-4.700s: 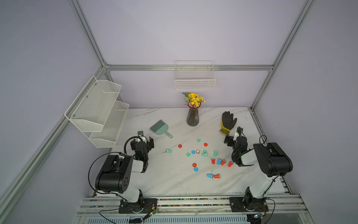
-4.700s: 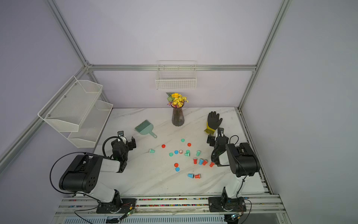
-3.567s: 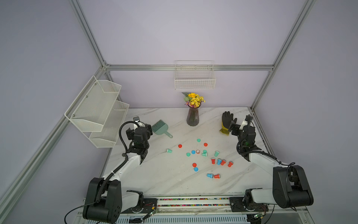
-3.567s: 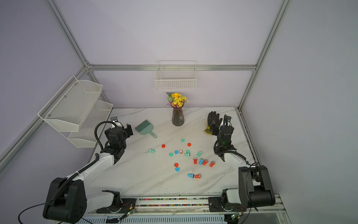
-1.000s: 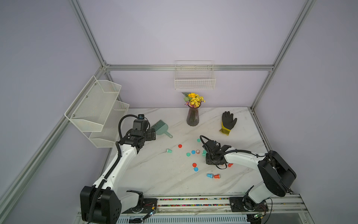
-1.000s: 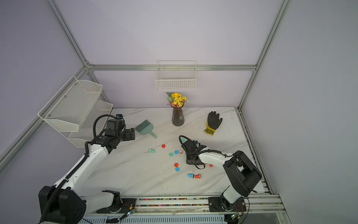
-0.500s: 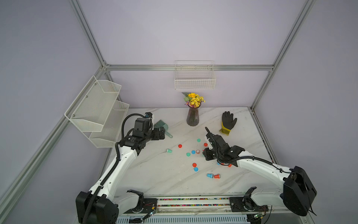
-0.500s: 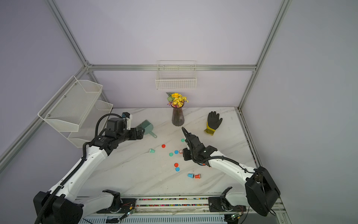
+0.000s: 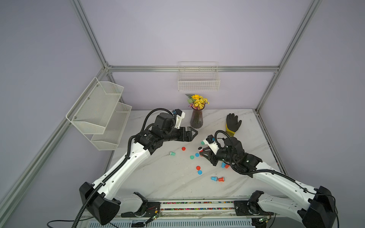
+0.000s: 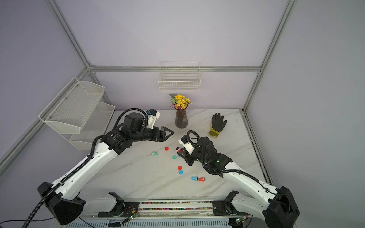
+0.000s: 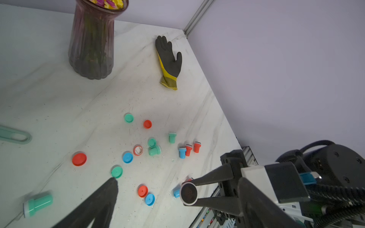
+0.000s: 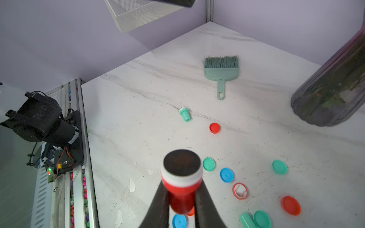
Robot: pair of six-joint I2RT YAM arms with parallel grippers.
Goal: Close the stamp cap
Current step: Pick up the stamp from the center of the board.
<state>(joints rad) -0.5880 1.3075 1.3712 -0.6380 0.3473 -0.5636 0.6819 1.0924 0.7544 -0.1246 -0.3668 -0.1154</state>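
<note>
My right gripper is shut on a red stamp with a white band and a dark face, uncapped and lifted off the marble table. In both top views the red stamp points towards my left gripper. That gripper hangs open and empty in front of the vase. In the left wrist view the stamp's face lies between the open fingers of my left gripper. Several loose caps lie below, among them red caps.
A dark vase with flowers and a black-yellow glove stand at the back. A green brush lies behind my left arm. More stamps lie about: a green one, a blue-red pair. A wire shelf hangs at the left.
My right gripper has risen from the cluster of stamps with the red stamp in it. The left arm has swung right, towards the middle of the table.
</note>
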